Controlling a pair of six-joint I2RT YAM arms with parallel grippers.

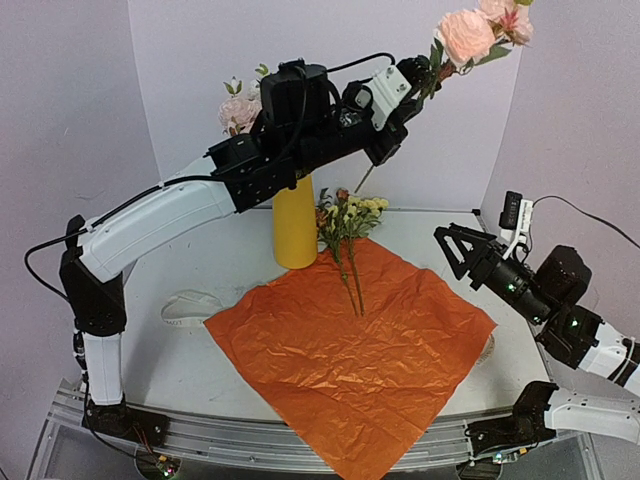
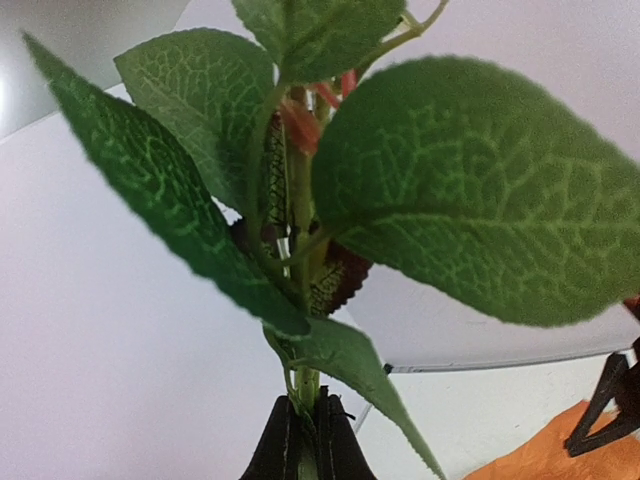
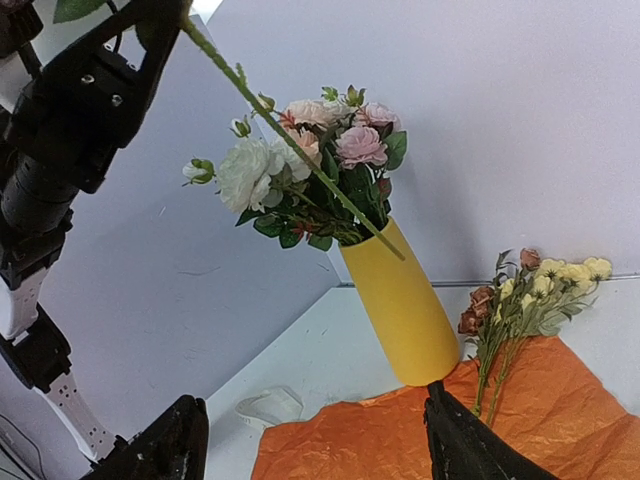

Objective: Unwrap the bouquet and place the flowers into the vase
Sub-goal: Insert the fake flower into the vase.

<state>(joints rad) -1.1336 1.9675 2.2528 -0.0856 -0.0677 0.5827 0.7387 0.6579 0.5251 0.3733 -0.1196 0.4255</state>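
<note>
The bouquet's orange paper (image 1: 350, 350) lies spread flat on the table. The flowers (image 1: 345, 228), thin stems with small yellow and rust blooms, rest on its far corner beside the yellow vase (image 1: 295, 228). The vase (image 3: 400, 310) holds white and pink roses (image 3: 310, 160). My left gripper (image 1: 420, 78) is raised above and to the right of the vase, shut on a long pink rose stem (image 1: 465, 35); the left wrist view shows the fingers (image 2: 275, 445) pinching the green stem (image 2: 305, 385). My right gripper (image 1: 447, 252) stands open at the paper's right edge, holding nothing.
A clear, pale ribbon-like scrap (image 1: 185, 305) lies on the table left of the paper. White walls close in the back and both sides. The held stem's lower end (image 1: 365, 180) hangs just right of the vase mouth. The paper's near corner overhangs the table's front rail.
</note>
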